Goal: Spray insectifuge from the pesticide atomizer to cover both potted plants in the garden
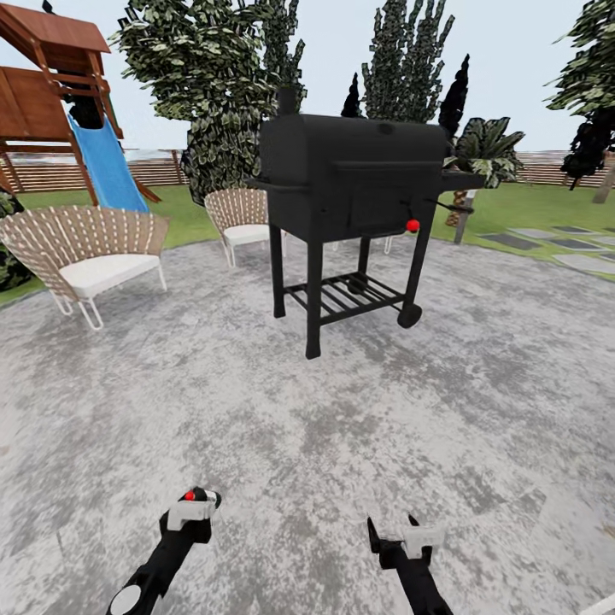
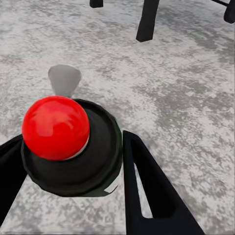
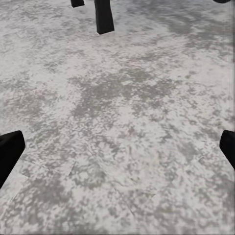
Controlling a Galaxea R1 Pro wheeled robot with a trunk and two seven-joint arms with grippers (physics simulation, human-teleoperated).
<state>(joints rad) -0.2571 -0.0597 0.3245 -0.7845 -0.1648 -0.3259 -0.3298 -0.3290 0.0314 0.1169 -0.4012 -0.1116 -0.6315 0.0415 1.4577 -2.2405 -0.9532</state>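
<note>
In the garden I stand on the round grey paved patio (image 1: 256, 410). My left gripper (image 1: 195, 498) (image 2: 68, 171) is shut on the pesticide atomizer (image 1: 190, 496) (image 2: 56, 127). End-on in the left wrist view, the atomizer shows as a dark round end with a red knob held between the black fingers (image 2: 147, 191). My right gripper (image 1: 391, 523) (image 3: 117, 147) hangs open over bare paving, its fingertips (image 3: 10, 152) far apart with nothing between them. The potted plants are out of view.
A black barbecue grill (image 1: 354, 184) on legs stands straight ahead on the patio. Two wicker chairs (image 1: 85, 248) (image 1: 243, 218) sit to the left, with a playset slide (image 1: 107, 166) behind. To the right lie lawn with stepping stones (image 1: 547, 239), a broad-leaved palm (image 1: 487, 149) and the fence (image 1: 555, 166).
</note>
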